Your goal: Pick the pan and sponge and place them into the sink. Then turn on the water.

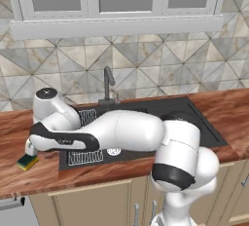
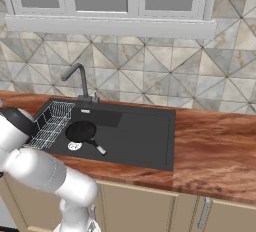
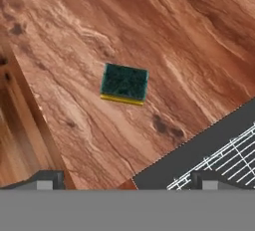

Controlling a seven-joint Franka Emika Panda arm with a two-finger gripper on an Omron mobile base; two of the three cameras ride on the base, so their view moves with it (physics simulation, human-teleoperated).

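Presently: gripper (image 3: 127, 180), jaws spread wide and empty, poised above the wooden counter (image 3: 189, 41) left of the basin, its two dark tips standing at the lower edge of the hand view. Sponge (image 3: 124, 83), green scouring face up over a yellow body, lying flat on the counter at about twelve o'clock from the tips, apart from them and untouched; the spread jaws suit a descent onto it. Sink (image 2: 145, 141), matte black, edge and white wire rack (image 3: 224, 163) at four o'clock of the sponge. Pan (image 2: 82, 133), already resting in the basin beside the silver drain (image 2: 74, 146). Faucet (image 2: 77, 78), dark, at the sink's far rim; no stream seen.
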